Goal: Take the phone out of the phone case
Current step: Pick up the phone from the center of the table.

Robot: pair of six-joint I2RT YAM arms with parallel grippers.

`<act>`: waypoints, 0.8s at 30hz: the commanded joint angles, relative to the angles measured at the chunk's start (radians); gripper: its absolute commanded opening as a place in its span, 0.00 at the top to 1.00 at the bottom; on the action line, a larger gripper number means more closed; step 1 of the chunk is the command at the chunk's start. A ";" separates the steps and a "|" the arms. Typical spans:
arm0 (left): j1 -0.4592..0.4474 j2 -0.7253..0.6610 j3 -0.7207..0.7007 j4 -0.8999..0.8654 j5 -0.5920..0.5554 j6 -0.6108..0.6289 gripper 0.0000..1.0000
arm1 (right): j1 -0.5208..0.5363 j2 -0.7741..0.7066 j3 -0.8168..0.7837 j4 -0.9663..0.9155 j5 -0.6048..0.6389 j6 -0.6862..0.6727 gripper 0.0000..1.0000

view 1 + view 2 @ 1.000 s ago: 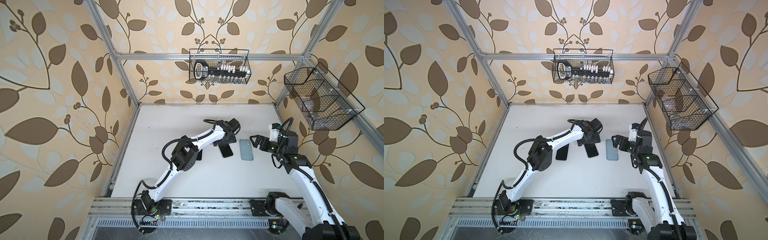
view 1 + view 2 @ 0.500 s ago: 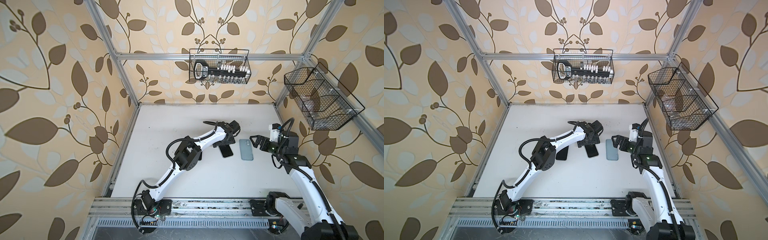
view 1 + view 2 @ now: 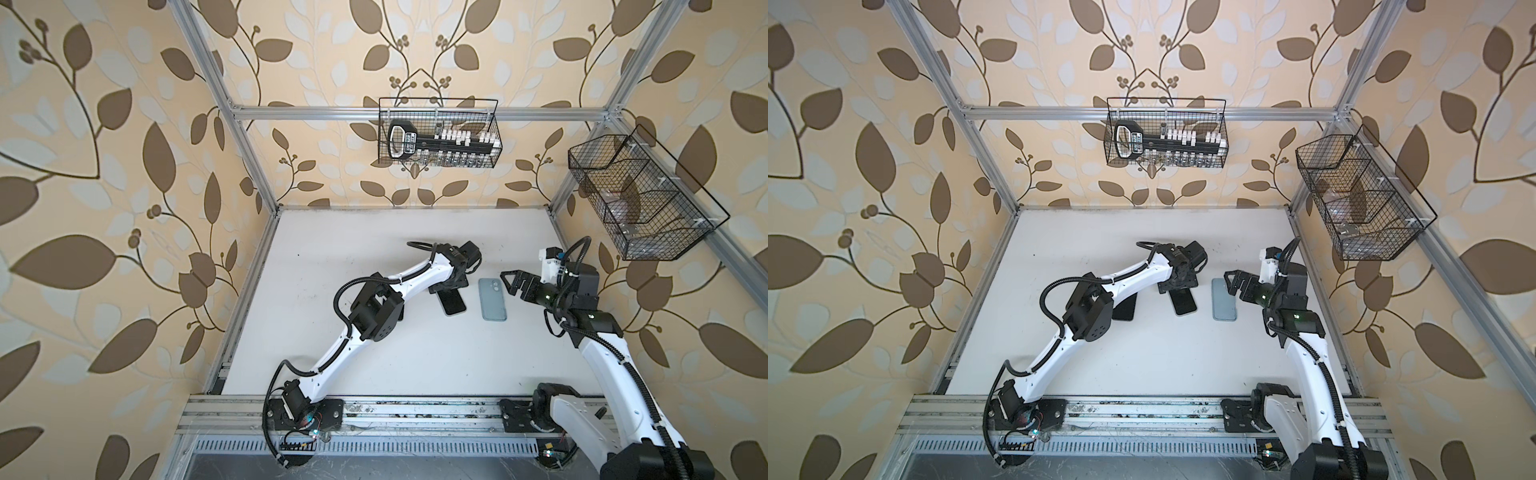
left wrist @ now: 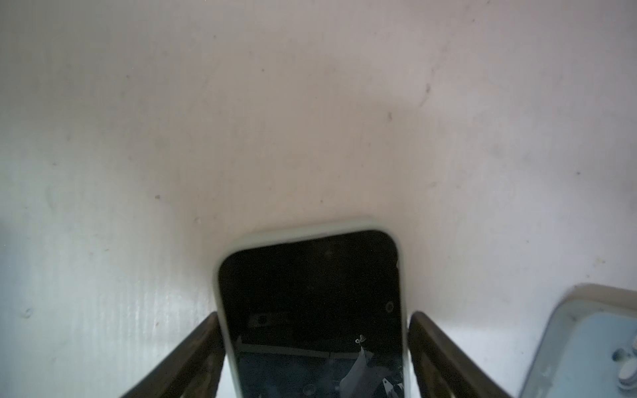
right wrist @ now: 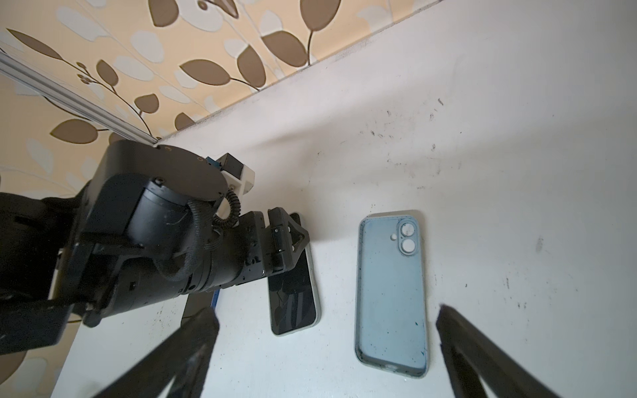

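The phone (image 3: 453,303) (image 3: 1185,303) lies screen up on the white table, black glass with a pale rim. It is out of the case and separate from it. My left gripper (image 3: 451,286) points down over the phone's far end. In the left wrist view its fingers (image 4: 206,344) flank the phone (image 4: 310,310), one against the rim and the other a sliver off; the gripper (image 4: 313,315) is open. The light blue phone case (image 3: 492,301) (image 5: 391,293) lies empty, inside up, just right of the phone. My right gripper (image 3: 513,282) (image 5: 327,312) hovers open over the case's far right.
A flat dark thing (image 3: 1125,309) lies on the table under the left arm's elbow. Wire baskets hang on the back wall (image 3: 438,137) and the right wall (image 3: 640,199). An aluminium rail (image 3: 395,411) runs along the table's front edge.
The left arm's elbow has shifted a little to the right and its fingers have drawn in around the phone. Phone, case and right arm have not moved.
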 commanded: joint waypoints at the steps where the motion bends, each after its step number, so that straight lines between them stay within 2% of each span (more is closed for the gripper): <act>1: -0.011 0.054 0.008 -0.047 -0.017 0.005 0.23 | -0.007 0.004 -0.020 0.016 -0.024 -0.011 0.00; 6: -0.013 0.045 -0.022 -0.051 -0.029 0.011 0.28 | -0.012 0.004 -0.020 0.020 -0.029 -0.008 0.00; 10: -0.013 0.038 -0.048 -0.048 -0.034 0.022 0.21 | -0.014 0.005 -0.022 0.022 -0.034 -0.007 0.00; 19: -0.020 0.059 -0.054 -0.067 -0.027 0.045 0.19 | -0.018 0.004 -0.024 0.025 -0.038 -0.004 0.00; 21: -0.022 0.065 -0.055 -0.071 -0.025 0.051 0.20 | -0.018 0.004 -0.024 0.027 -0.040 -0.003 0.00; 24: -0.027 0.069 -0.055 -0.077 -0.026 0.061 0.31 | -0.020 0.005 -0.024 0.027 -0.041 -0.003 0.00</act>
